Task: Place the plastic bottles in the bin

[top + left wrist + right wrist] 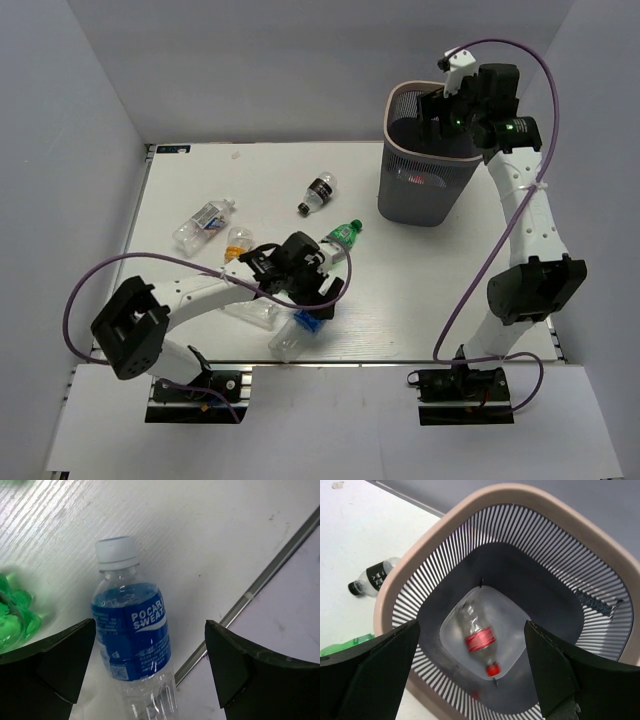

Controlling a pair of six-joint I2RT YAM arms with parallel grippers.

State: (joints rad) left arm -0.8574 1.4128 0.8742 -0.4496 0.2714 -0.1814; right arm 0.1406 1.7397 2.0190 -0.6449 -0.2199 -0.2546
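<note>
A blue-labelled plastic bottle (132, 635) with a white cap lies on the table near the front edge (295, 337). My left gripper (150, 625) hangs open over it, one finger on each side and neither touching it. My right gripper (472, 625) is open above the bin (425, 170) and holds nothing. A red-capped, red-labelled bottle (480, 640), blurred, lies at the bottom of the bin (485, 500). Other bottles lie on the table: a green one (343, 235), a dark-labelled one (318, 193), a clear one (203, 225) and an orange-labelled one (238, 240).
Another clear bottle (255, 311) lies under my left arm. A green bottle's base (12, 617) sits just left of my left fingers. The table's metal front rail (250, 590) runs close to the blue-labelled bottle. Grey walls enclose the table.
</note>
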